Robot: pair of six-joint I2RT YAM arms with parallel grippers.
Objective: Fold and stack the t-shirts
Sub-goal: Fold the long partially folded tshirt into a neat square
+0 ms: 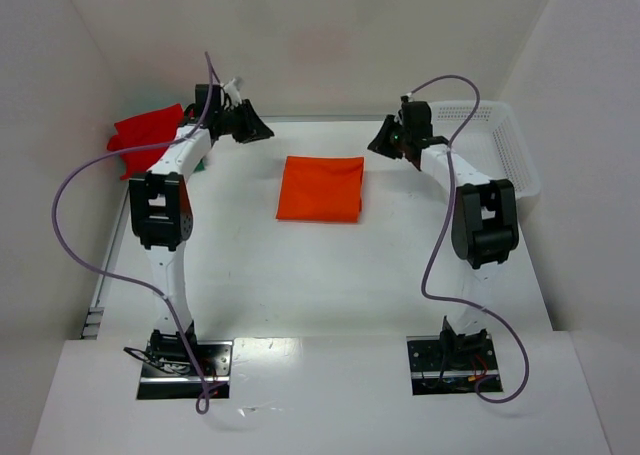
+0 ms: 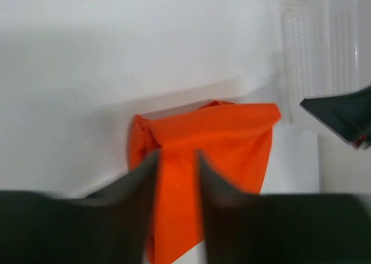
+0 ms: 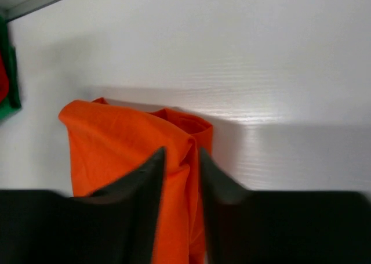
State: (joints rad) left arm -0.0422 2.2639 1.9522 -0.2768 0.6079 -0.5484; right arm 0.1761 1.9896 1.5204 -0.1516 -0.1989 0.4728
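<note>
A folded orange t-shirt (image 1: pixel 320 187) lies flat in the middle of the white table. It also shows in the left wrist view (image 2: pixel 220 136) and in the right wrist view (image 3: pixel 116 142). My left gripper (image 1: pixel 255 130) hovers beyond the shirt's far left corner, apart from it. Its jaws (image 2: pixel 177 154) stand a little apart with nothing between them. My right gripper (image 1: pixel 382 140) hovers off the shirt's far right corner. Its jaws (image 3: pixel 181 151) also stand slightly apart and empty. A crumpled red t-shirt (image 1: pixel 145 135) lies at the far left, with green cloth (image 1: pixel 200 163) under it.
A white plastic basket (image 1: pixel 500 145) stands at the far right of the table and shows in the left wrist view (image 2: pixel 324 49). White walls close in the back and sides. The red and green cloth shows at the left edge of the right wrist view (image 3: pixel 6 72).
</note>
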